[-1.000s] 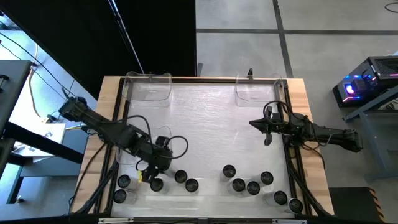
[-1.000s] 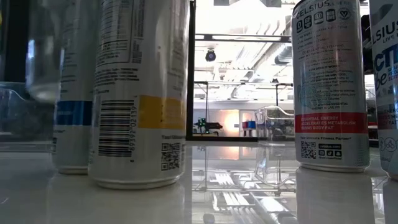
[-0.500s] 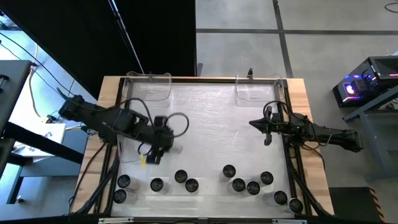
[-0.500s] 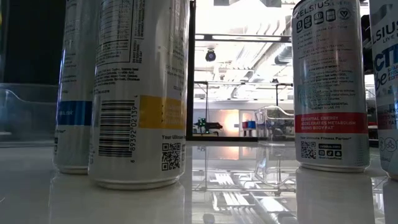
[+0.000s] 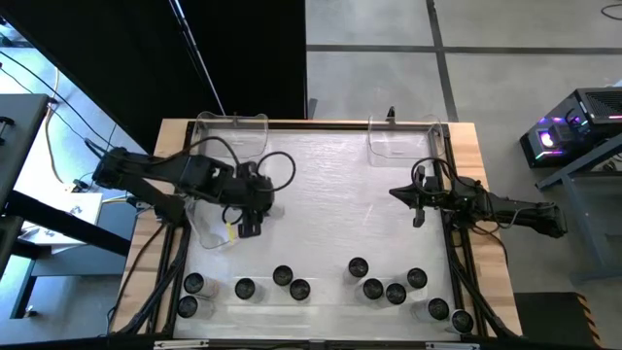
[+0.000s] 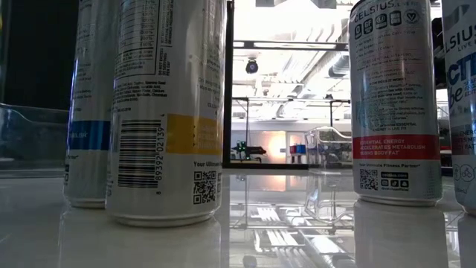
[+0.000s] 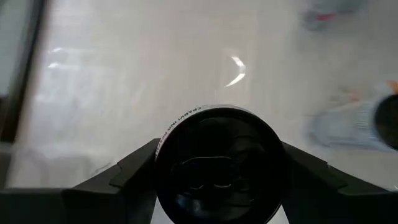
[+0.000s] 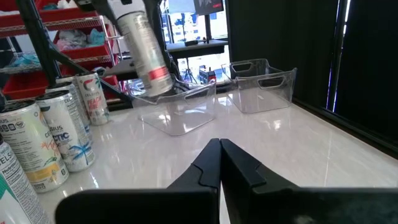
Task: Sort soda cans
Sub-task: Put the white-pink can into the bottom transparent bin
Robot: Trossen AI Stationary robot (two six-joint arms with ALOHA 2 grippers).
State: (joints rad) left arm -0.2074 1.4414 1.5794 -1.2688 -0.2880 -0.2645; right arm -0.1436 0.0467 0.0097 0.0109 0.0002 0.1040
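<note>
My left gripper [image 5: 249, 222] grips a soda can [image 8: 144, 50], silvery with a red band near its lower end, held in the air above a clear tray [image 8: 177, 112] on the table's left side. The can's dark top [image 7: 217, 165] fills the left wrist view between the fingers. My right gripper [image 5: 416, 199] is shut and empty over the table's right side; it also shows in the right wrist view [image 8: 221, 155]. Several cans stand on their bases along the near edge, in a left group [image 5: 245, 289] and a right group [image 5: 394, 290]. My left gripper pinches the can's upper end [image 7: 163, 146] between its two fingers [image 7: 134, 171], one on each side of the round top. The fingers come from above, pointing down. The can hangs below them, tilted, lifted clear of the table and the tray.
Two more clear trays stand at the far edge, one left [image 5: 233, 136] and one right [image 5: 403, 138]. The low view shows standing cans close up [image 6: 165, 112] [image 6: 394, 104]. The middle of the white table [image 5: 330, 194] is bare. Dark rails run along the table's sides.
My left gripper has carried the can up and toward the table's far edge, from beside the near-left group of cans to above the clear tray on the left. The can has stayed in its hold. The standing cans have kept their places.
</note>
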